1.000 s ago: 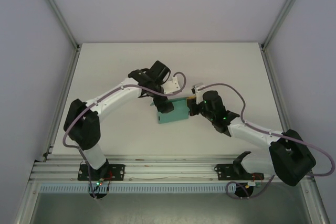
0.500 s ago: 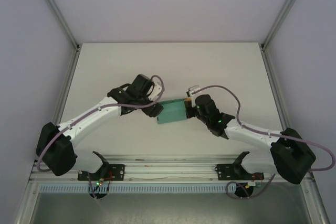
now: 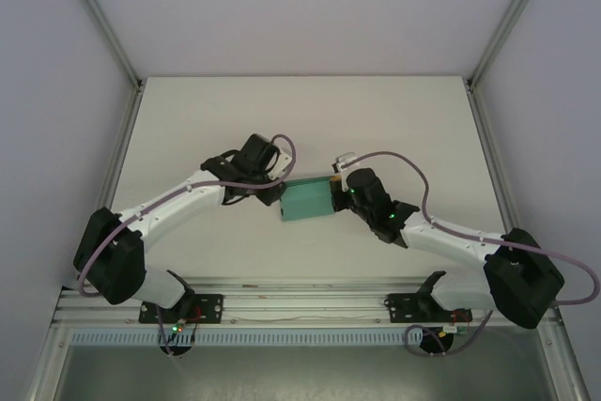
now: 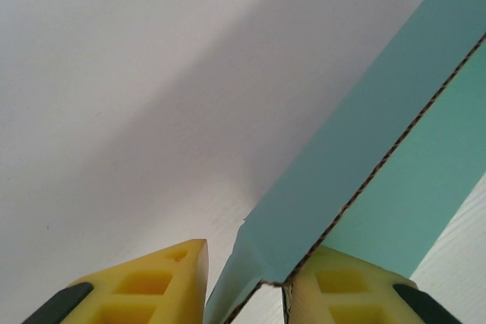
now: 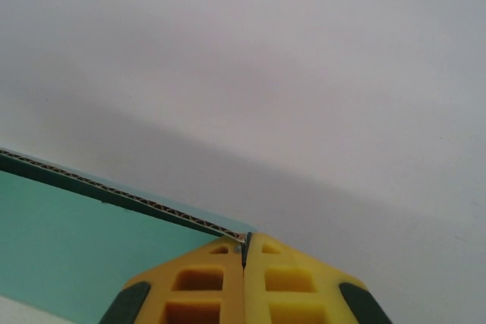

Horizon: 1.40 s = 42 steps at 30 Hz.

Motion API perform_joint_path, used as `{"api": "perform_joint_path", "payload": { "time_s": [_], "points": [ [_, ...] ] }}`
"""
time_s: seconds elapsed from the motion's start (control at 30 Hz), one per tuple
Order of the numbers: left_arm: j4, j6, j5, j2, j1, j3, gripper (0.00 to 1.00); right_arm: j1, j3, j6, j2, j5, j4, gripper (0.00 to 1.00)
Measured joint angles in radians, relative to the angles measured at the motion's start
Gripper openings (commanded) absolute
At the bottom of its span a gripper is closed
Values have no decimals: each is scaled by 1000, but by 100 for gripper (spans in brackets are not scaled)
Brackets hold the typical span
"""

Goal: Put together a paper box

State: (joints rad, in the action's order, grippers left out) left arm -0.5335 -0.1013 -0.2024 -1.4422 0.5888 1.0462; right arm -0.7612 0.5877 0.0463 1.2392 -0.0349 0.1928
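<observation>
The teal paper box (image 3: 308, 200) is a folded card piece held between my two grippers at the middle of the white table (image 3: 282, 119). My left gripper (image 3: 279, 196) is at its left edge. In the left wrist view, the yellow fingers (image 4: 144, 286) bracket a folded corner of the paper box (image 4: 364, 134); the card presses on the right finger and nearly meets the left one. My right gripper (image 3: 339, 192) is shut on the box's right edge. In the right wrist view, the corrugated edge of the paper box (image 5: 76, 240) runs into the seam of the right gripper (image 5: 244, 239).
Aluminium frame posts (image 3: 103, 35) and plain walls enclose the table on the left, right and back. A metal rail (image 3: 300, 302) with both arm bases runs along the near edge.
My left gripper came down from over the box to its left edge and closed in on it. The left arm's elbow swung outward. The right gripper kept its hold.
</observation>
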Motion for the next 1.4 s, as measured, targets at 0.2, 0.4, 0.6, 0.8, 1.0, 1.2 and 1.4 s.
{"api": "perform_joint_path", "payload": {
  "time_s": [0.2,0.4,0.6,0.8,1.0,1.2,1.4],
  "points": [
    [3,11,-6,0,0,5,27,-2,2,0,1,-15,-9,0],
    [6,42,-2,0,0,8,26,-4,14,0,1,-23,-35,0],
    [8,64,-2,0,0,8,11,-11,23,0,1,-36,-55,0],
    [2,124,-5,0,0,8,6,-42,40,0,7,-85,-88,0],
    [-33,299,-25,0,-3,8,0,-121,71,5,48,-220,-126,0],
    [-113,460,-52,-21,-10,34,0,-203,71,8,68,-328,-148,0],
    [-203,521,-71,-27,-16,95,0,-260,71,20,72,-415,-151,0]
  ]
}}
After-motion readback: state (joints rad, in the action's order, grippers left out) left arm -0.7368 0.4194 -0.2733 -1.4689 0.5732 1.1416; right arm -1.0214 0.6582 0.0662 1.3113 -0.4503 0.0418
